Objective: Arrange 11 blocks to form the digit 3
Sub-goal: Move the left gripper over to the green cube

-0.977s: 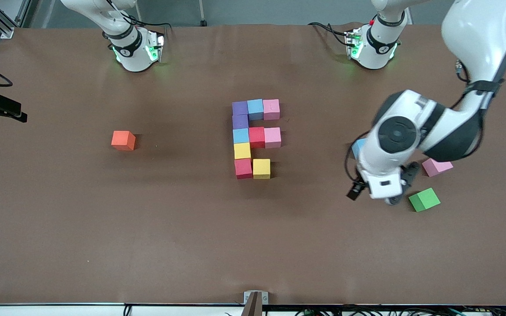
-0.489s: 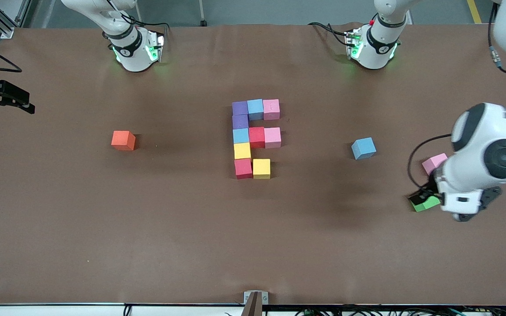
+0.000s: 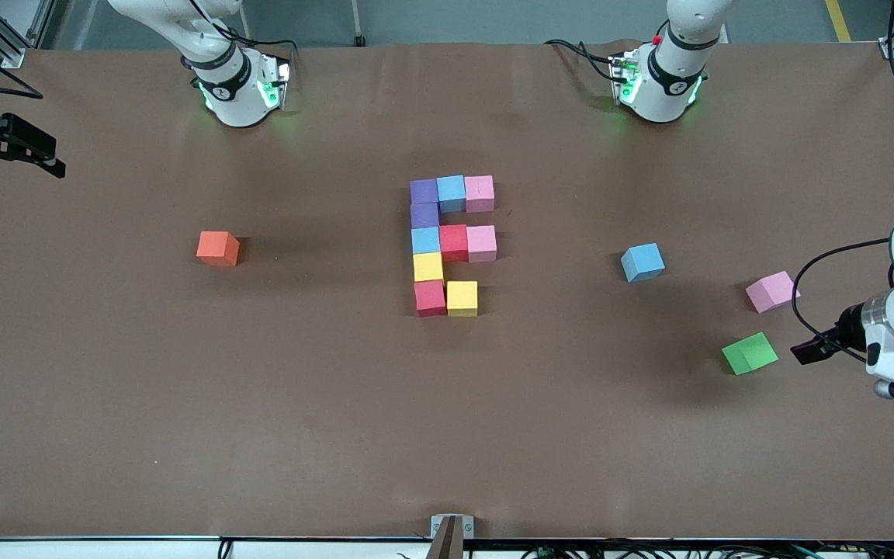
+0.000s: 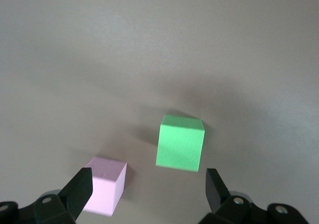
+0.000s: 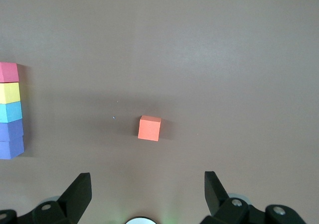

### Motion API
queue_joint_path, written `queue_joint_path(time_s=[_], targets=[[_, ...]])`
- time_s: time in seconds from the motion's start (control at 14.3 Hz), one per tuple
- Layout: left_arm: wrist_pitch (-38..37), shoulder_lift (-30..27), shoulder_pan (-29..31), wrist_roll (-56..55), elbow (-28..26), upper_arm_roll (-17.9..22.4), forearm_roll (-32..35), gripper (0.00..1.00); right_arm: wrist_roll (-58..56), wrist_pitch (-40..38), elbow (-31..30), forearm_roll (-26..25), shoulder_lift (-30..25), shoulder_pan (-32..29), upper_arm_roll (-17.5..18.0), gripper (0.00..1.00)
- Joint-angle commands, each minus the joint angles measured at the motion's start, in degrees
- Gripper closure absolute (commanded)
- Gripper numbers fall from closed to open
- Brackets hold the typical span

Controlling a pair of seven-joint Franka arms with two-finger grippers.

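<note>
below the left gripper [image 4: 147, 191], a little ahead of its spread fingers, sits the green block [image 4: 180, 142], with a loose pink block [image 4: 105, 185] close by one fingertip. the jaws stand wide apart and hold nothing. seen from the front, this gripper [image 3: 810, 351] hangs at the left arm's end of the table, just beside the green block [image 3: 750, 353], and the block lies between it and the digit 3 [image 3: 452, 244].

the figure stands mid-table with ten cubes in place: two full bars, the joining column, and a last bar of only red and yellow. by my reading the green block is the missing eleventh, and its slot is beside the yellow block [image 3: 462, 298], on the side toward the left arm.

the block sits turned a little out of square to the jaw line, so the wrist probably needs a small twist before descending. a loose blue block [image 3: 642, 262] lies well apart from both.

the right gripper [image 5: 147, 191] waits, fingers equally wide and empty, over the right arm's end of the table [image 3: 338, 427], with the orange cube [image 5: 149, 128] ahead of it. the left arm is plainly the nearer one to green.
</note>
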Motion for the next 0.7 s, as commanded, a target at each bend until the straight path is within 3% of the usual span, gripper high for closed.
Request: queue_joint_path(time_s=[0.0, 0.28, 0.63], targets=[[2.7, 3.2, -0.1, 0.6, 0.0, 0.6, -0.7, 0.00, 0.3, 0.5, -1.8, -0.1, -2.5, -1.0, 1.0, 0.00], [8.4, 7.7, -0.1, 0.3, 0.0, 2.8, -1.8, 0.00, -0.1, -2.6, -1.4, -0.1, -3.6, -1.4, 0.0, 0.00], [9.7, 8.3, -0.7, 0.4, 0.0, 4.2, -8.7, 0.00, -0.4, -3.5, -1.5, 0.0, -3.6, -1.7, -1.0, 0.00]])
